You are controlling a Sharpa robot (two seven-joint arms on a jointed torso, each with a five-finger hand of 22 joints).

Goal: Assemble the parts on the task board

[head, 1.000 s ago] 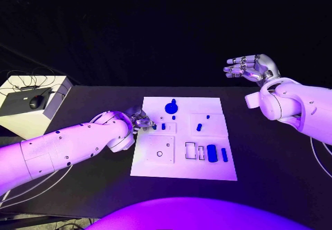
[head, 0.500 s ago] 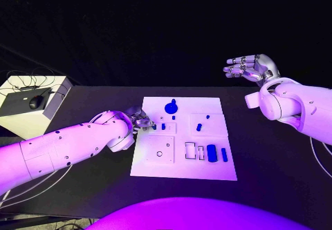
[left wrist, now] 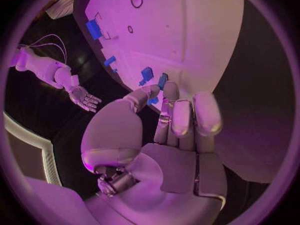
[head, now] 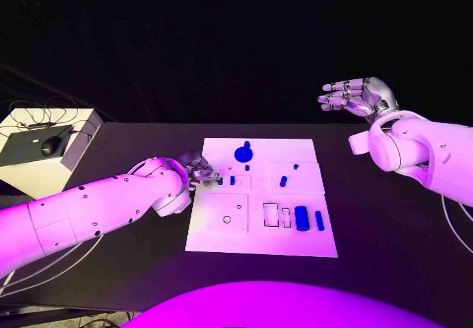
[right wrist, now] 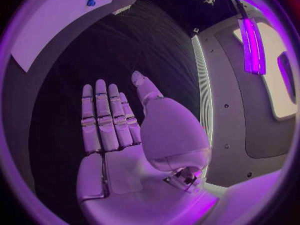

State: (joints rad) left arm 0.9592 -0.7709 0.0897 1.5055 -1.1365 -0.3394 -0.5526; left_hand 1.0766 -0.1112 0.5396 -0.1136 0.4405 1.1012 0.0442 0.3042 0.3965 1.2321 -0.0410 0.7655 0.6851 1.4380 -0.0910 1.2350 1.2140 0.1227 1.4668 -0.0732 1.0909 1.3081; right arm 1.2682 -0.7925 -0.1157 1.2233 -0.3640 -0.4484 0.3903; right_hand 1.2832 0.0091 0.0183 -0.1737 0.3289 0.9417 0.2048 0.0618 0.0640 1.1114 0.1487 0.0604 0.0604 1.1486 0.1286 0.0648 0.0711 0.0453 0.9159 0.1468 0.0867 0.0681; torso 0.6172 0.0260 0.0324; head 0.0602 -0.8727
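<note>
The white task board (head: 258, 236) lies in the middle of the black table. Several small blue parts sit on it: a round knob (head: 243, 152), a short peg (head: 232, 180), another peg (head: 283, 181) and two bars (head: 301, 217) beside empty slots. My left hand (head: 200, 171) is at the board's left edge. In the left wrist view my left hand (left wrist: 169, 130) pinches a small blue part (left wrist: 162, 80) between thumb and a fingertip, just inside the board's edge. My right hand (head: 359, 96) is raised beyond the table's far right, fingers spread, palm (right wrist: 134, 150) empty.
A white box (head: 44, 147) with a black mouse and cables on top stands off the table's left side. The board (left wrist: 181, 30) has a round hole (left wrist: 136, 0). Bare black tabletop (head: 394, 225) lies to the right of the board.
</note>
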